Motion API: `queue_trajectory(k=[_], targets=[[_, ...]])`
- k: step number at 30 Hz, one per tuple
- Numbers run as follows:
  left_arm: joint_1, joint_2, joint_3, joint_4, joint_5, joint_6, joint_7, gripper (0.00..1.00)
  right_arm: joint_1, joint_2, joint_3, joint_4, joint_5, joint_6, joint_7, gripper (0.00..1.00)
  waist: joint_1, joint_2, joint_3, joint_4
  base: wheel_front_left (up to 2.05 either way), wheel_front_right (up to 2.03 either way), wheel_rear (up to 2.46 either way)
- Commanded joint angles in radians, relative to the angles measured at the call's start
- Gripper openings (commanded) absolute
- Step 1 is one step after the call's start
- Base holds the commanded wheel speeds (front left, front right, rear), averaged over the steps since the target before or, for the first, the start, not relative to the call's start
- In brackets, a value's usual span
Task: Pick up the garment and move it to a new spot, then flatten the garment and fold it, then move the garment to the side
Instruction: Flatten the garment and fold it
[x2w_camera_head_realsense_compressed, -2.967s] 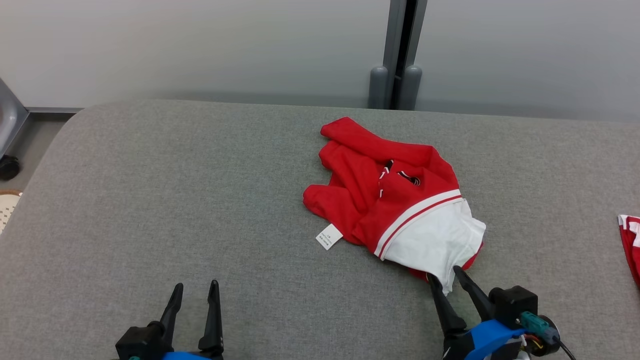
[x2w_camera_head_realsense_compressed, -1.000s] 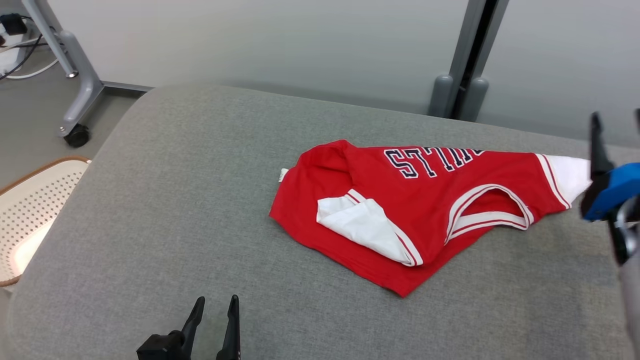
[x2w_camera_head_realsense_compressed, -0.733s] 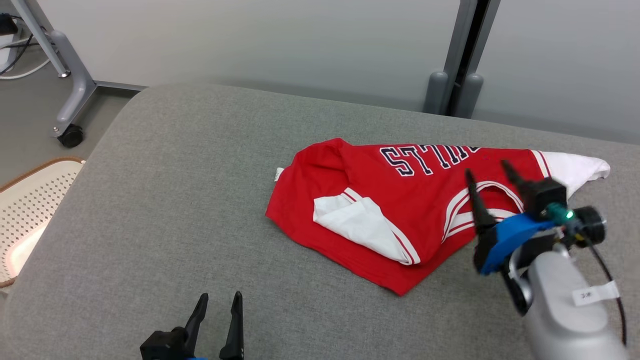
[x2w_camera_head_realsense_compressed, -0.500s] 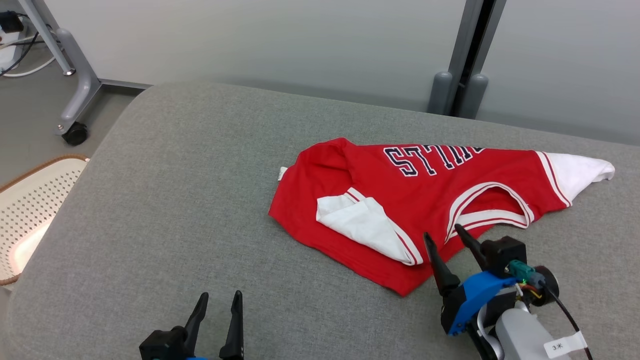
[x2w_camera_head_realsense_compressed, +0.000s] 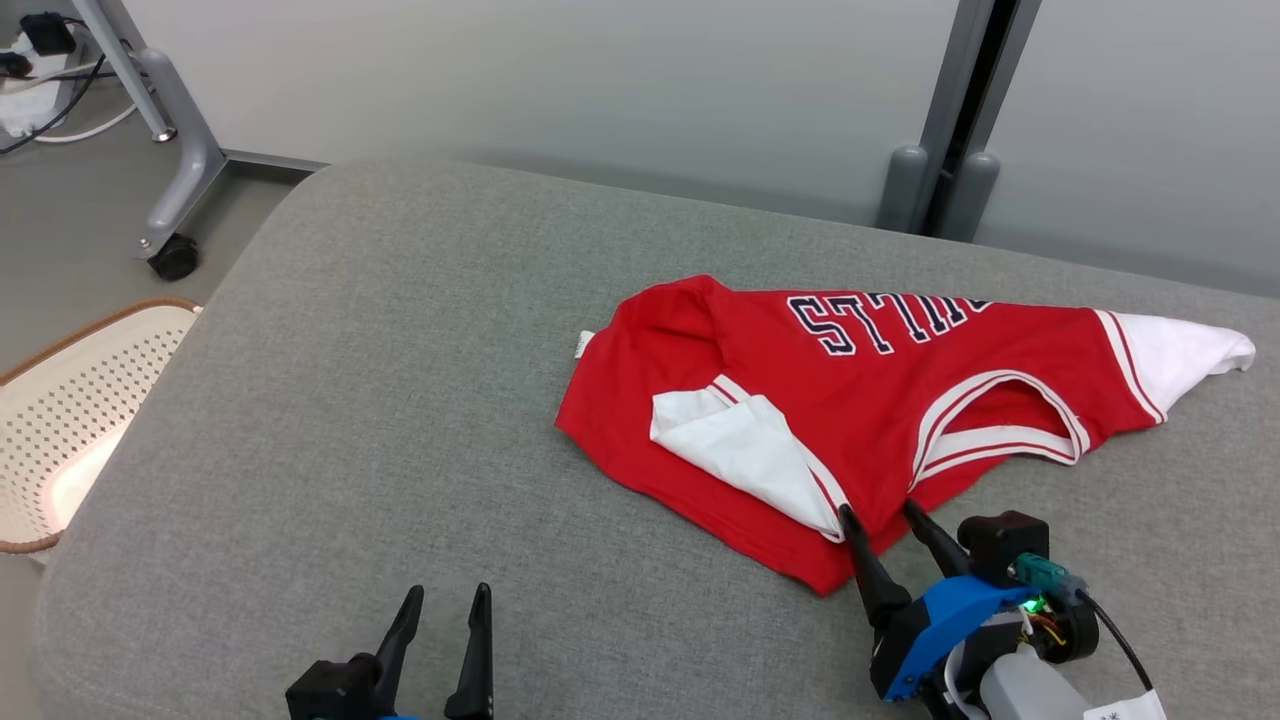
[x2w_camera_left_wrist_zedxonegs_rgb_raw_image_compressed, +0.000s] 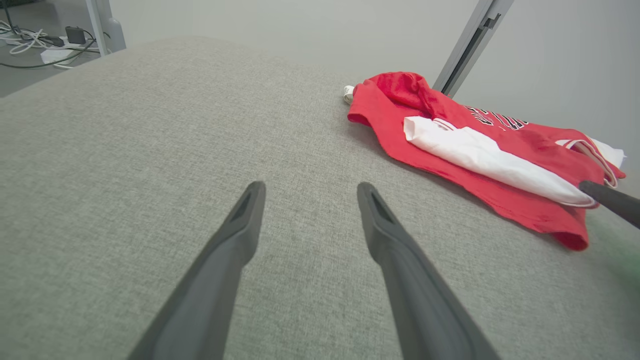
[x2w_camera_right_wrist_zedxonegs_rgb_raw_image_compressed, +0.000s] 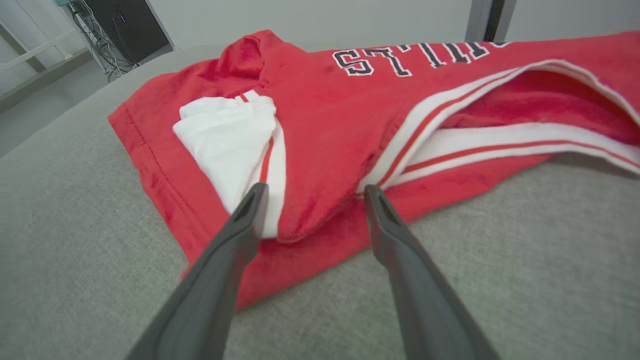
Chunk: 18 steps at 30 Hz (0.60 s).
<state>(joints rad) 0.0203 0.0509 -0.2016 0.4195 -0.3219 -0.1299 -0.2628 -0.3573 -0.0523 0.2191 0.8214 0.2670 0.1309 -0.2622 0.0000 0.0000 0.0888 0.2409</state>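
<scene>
The garment (x2w_camera_head_realsense_compressed: 860, 400) is a red jersey with white sleeves and dark lettering, lying partly spread on the grey cushioned surface (x2w_camera_head_realsense_compressed: 400, 400). One white sleeve is folded over its front; the other points to the right. My right gripper (x2w_camera_head_realsense_compressed: 880, 515) is open at the jersey's near edge, its fingertips straddling a red fold beside the white sleeve (x2w_camera_right_wrist_zedxonegs_rgb_raw_image_compressed: 225, 135). In the right wrist view the garment (x2w_camera_right_wrist_zedxonegs_rgb_raw_image_compressed: 350, 110) lies just beyond that gripper (x2w_camera_right_wrist_zedxonegs_rgb_raw_image_compressed: 312, 190). My left gripper (x2w_camera_head_realsense_compressed: 445, 600) is open over bare surface at the lower left, well away from the garment (x2w_camera_left_wrist_zedxonegs_rgb_raw_image_compressed: 475, 145); it holds nothing (x2w_camera_left_wrist_zedxonegs_rgb_raw_image_compressed: 310, 187).
A white perforated basket (x2w_camera_head_realsense_compressed: 60, 410) stands on the floor at the left. A wheeled grey stand leg (x2w_camera_head_realsense_compressed: 180, 190) and cables are at the upper left. A grey post (x2w_camera_head_realsense_compressed: 950, 130) rises behind the surface against the pale wall.
Three seconds ago the garment lay crumpled; now it lies spread. In the last second my open right gripper swung from the far right sleeve down to the near edge. The camera shifted slightly.
</scene>
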Motion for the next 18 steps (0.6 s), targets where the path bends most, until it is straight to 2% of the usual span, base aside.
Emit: queue_trajectory(k=[1,2,3,6,10,18], targets=[[-0.012,0.0,0.004,-0.002,0.002,-0.001,-0.003,1.0,-0.012,0.002,0.003,0.003,0.015,0.0,-0.003,0.86,0.0,0.0,0.003,0.005,0.0,0.0,0.0],[-0.009,0.0,0.006,-0.002,0.003,-0.001,-0.003,1.0,-0.016,0.001,0.005,0.005,0.023,0.0,-0.003,0.41,0.0,0.0,0.004,0.007,0.0,0.0,0.0],[-0.007,0.0,0.008,-0.003,0.005,-0.001,-0.003,1.0,-0.017,0.0,0.008,0.013,0.03,0.0,-0.003,0.0,0.0,0.0,0.005,0.009,0.0,0.0,0.0],[-0.001,0.0,0.014,-0.004,0.008,-0.001,-0.003,1.0,-0.029,0.0,-0.012,0.009,0.041,0.0,-0.003,0.0,0.0,0.0,0.007,0.011,0.0,0.0,0.0],[0.015,-0.001,0.029,-0.004,0.006,0.0,-0.003,1.0,-0.009,0.0,-0.065,-0.055,0.026,0.0,-0.003,0.0,0.0,0.0,-0.003,-0.01,0.0,0.0,0.0],[0.037,0.0,0.039,-0.006,-0.004,0.001,-0.003,1.0,0.121,-0.008,-0.149,-0.265,0.059,0.0,-0.004,0.0,0.0,0.0,-0.06,-0.112,0.0,0.0,0.0]])
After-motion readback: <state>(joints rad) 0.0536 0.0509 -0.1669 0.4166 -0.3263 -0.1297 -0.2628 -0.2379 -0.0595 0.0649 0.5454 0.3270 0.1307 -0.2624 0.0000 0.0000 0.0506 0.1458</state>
